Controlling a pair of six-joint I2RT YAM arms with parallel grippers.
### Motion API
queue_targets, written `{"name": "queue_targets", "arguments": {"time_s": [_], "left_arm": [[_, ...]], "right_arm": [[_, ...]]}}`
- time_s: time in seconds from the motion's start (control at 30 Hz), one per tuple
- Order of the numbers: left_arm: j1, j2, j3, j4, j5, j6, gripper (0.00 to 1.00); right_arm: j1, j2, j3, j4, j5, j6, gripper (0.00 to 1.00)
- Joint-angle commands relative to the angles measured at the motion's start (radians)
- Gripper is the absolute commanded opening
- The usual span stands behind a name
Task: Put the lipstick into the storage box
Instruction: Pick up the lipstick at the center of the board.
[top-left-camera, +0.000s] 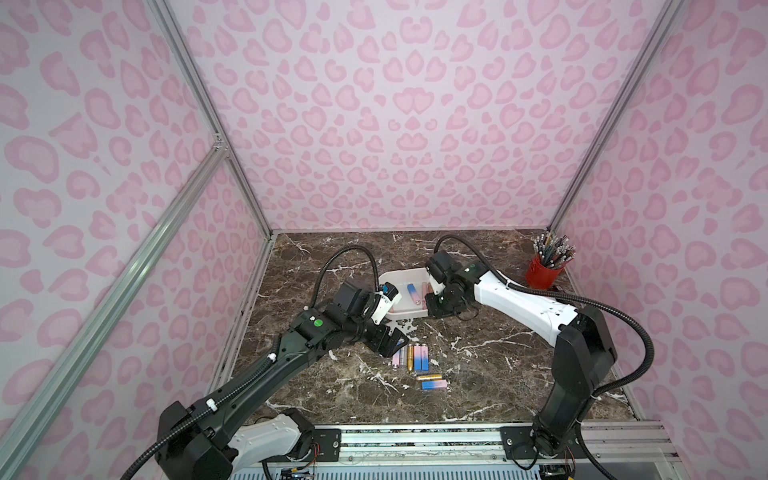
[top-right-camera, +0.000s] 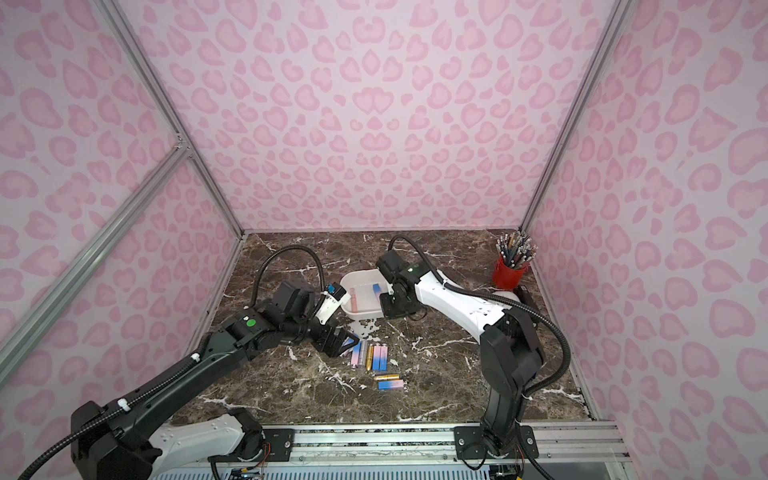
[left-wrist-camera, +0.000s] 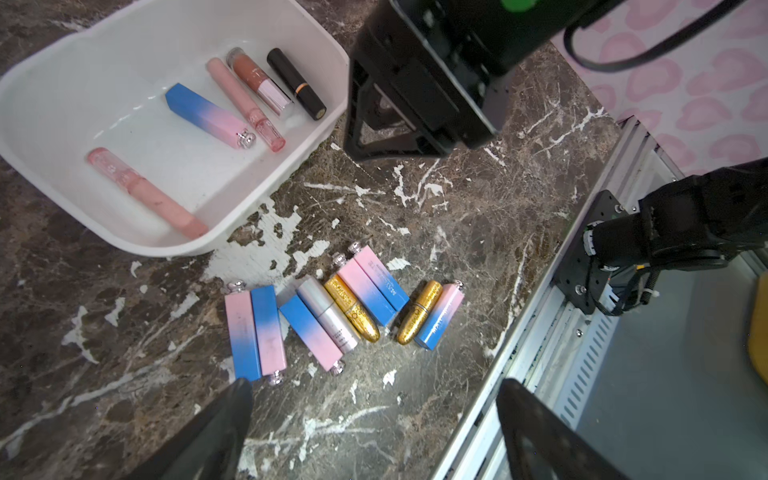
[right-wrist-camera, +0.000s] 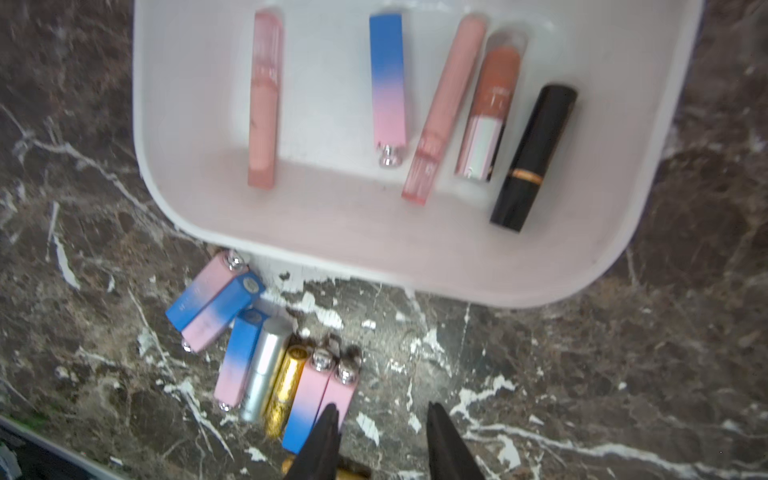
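Lipsticks (left-wrist-camera: 205, 114): 5 in storage box (left-wrist-camera: 83, 62), 9 outside; left jaws wide, right jaws narrow.

A red pencil cup (top-left-camera: 543, 272) stands upright well apart from the right end effector (right-wrist-camera: 380, 417), off to its right and a little farther back, in the table's far corner; it is crammed with pencils (top-left-camera: 555, 249) that fan outward; the dark brown marble table (top-left-camera: 498, 365), veined white, also lies under the left end effector (left-wrist-camera: 374, 386), chipped to white patches (left-wrist-camera: 257, 257) ahead of it; pink-spotted wall panels (top-left-camera: 415, 124) close three sides; an aluminium rail (top-left-camera: 415, 436) runs along the near edge, behind both end effectors.
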Motion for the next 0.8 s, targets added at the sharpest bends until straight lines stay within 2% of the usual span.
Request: {"name": "queue_targets", "arguments": {"time_s": [0.0, 0.17, 0.37, 0.57, 0.77], "left_arm": [[-0.002, -0.060, -0.034, 0.014, 0.038, -0.061, 0.94], [-0.003, -0.167, -0.076, -0.033, 0.022, -0.106, 0.95], [-0.012, -0.262, -0.053, -0.131, -0.031, -0.116, 0.95], [-0.017, -0.345, -0.110, -0.082, -0.002, -0.201, 0.95], [-0.019, -0.352, -0.100, -0.085, -0.014, -0.203, 0.95]], "right_arm": [[0.050, -0.057, -0.096, 0.044, 0.039, 0.090, 0.38], [0.133, -0.125, -0.235, 0.110, 0.048, 0.188, 0.37], [0.183, -0.132, -0.330, 0.190, 0.043, 0.242, 0.38], [0.202, -0.090, -0.341, 0.248, 0.028, 0.242, 0.39], [0.201, -0.020, -0.330, 0.298, 0.005, 0.233, 0.38]]}}
